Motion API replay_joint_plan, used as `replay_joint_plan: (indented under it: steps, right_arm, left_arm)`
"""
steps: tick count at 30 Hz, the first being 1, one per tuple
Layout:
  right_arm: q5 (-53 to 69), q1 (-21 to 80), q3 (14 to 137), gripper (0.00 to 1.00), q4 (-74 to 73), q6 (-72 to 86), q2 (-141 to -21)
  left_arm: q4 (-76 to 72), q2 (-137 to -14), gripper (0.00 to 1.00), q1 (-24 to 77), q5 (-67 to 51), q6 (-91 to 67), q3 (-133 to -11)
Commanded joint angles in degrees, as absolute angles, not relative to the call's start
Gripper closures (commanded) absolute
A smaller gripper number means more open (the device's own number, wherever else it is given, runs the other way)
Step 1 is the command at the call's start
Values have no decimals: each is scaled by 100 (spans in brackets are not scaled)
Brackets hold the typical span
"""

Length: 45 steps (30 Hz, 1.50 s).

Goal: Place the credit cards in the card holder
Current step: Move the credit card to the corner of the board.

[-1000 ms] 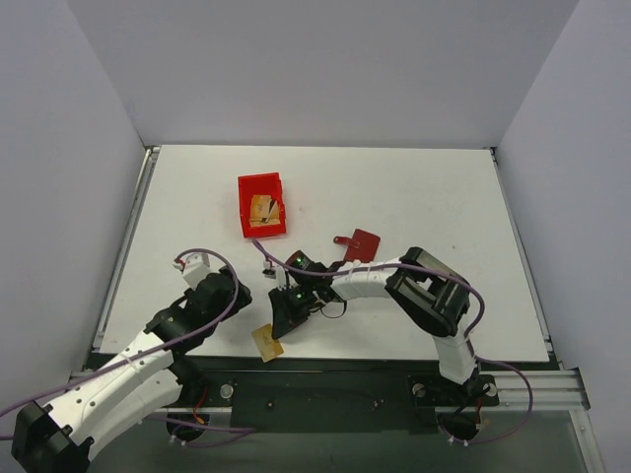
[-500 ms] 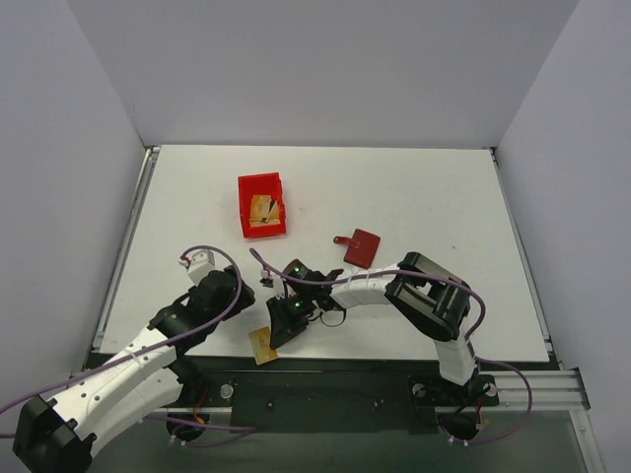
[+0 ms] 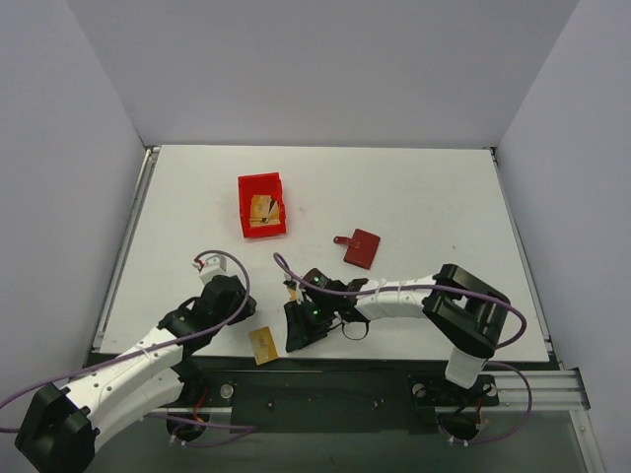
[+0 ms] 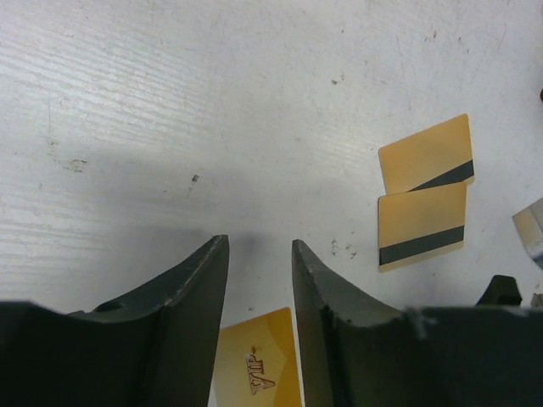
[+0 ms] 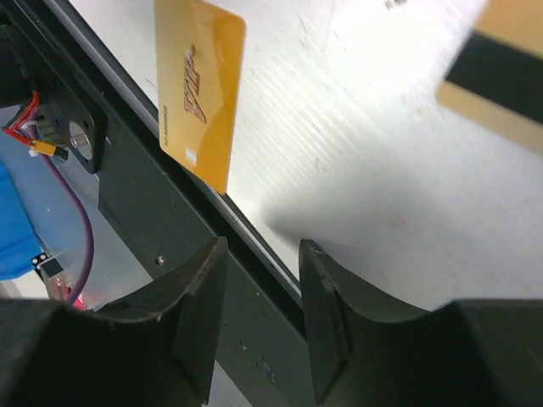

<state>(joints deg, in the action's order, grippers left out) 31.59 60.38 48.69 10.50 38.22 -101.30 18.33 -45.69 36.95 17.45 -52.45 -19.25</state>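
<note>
Seen from above, a white table [image 3: 424,187] with two robot arms reaching in from the bottom edge. A gold rectangular plastic card printed VIP [image 3: 263,345] lies flat at the lower centre of the frame, on the table's near edge, its long axis running roughly top to bottom. In the right wrist view its lower end juts out over the black rail [image 5: 144,195]. The card sits between the two tools: the left gripper [image 3: 242,315] is just above and left of it, the right gripper [image 3: 296,335] just to its right. The right looks the nearer. In the left wrist view the card shows in the gap under the left gripper's fingers [image 4: 199,288], which stand slightly apart and grasp nothing. The right gripper's jaws are likewise a little parted and empty, with the card ahead of them. Two gold cards with dark magnetic stripes [image 4: 422,225] lie side by side on the table nearby. The dark red square folding card holder [image 3: 362,247] lies closed, well apart, right of centre. A bright red open-topped plastic bin [image 3: 244,192] at upper left holds more cards.
</note>
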Motion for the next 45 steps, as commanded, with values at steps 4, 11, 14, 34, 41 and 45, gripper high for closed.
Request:
replay_joint_plan:
  steps: [4, 11, 14, 34, 41, 45]
  right_arm:
    - [2479, 6328, 4403, 58, 1107, 4842, -9677]
    - [2206, 6706, 4263, 50, 1467, 5492, -9571]
    - [2048, 6776, 4122, 49, 1836, 5957, -9624]
    - [1503, 6873, 3911, 49, 2733, 6873, -10195]
    - [1485, 6794, 3894, 50, 2997, 7013, -10388]
    - [1494, 6759, 3911, 50, 3138, 7075, -10538]
  left_arm:
    - [1371, -4350, 65, 3674, 1450, -5054, -1749]
    - [1336, -4412, 92, 3665, 1327, -4861, -1714]
    - [1397, -4482, 100, 3674, 1275, -4860, -1688]
    - [1248, -4957, 100, 3691, 879, -4869, -1477]
    - [1485, -4878, 100, 3744, 756, -5001, -1450]
    - [1626, -4720, 100, 3770, 712, -5115, -1415]
